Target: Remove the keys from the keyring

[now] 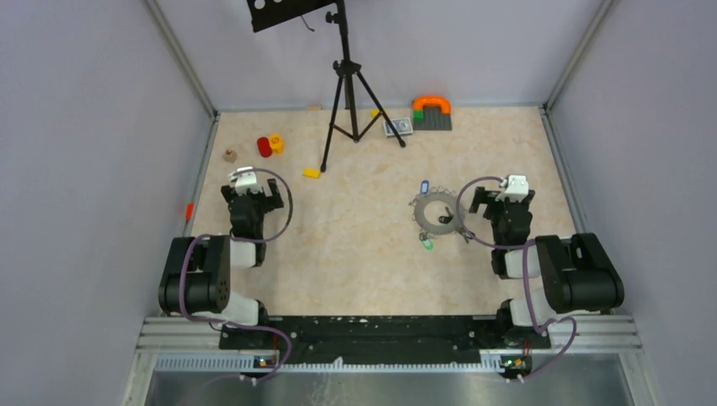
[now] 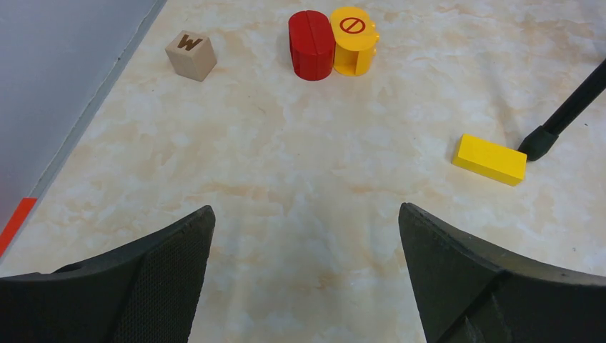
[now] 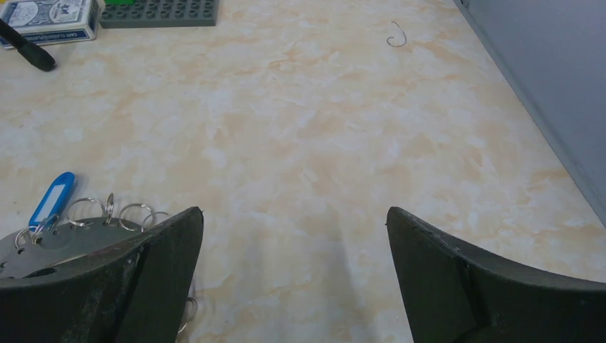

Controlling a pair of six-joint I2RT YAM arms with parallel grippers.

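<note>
The keyring, a flat grey ring with a big hole, lies flat on the table right of centre. Keys hang around its edge: a blue-tagged one at the far side, a green-tagged one at the near side, a black-headed one on the right. In the right wrist view the keyring shows at lower left with the blue tag and small wire loops, partly hidden behind my left finger. My right gripper stands open just right of the ring, holding nothing. My left gripper is open over bare table, far left.
A black tripod stands at the back centre, one foot beside a yellow block. Red and yellow cylinders and a wooden cube lie at back left. A card box and grey baseplate are at the back. Walls enclose both sides.
</note>
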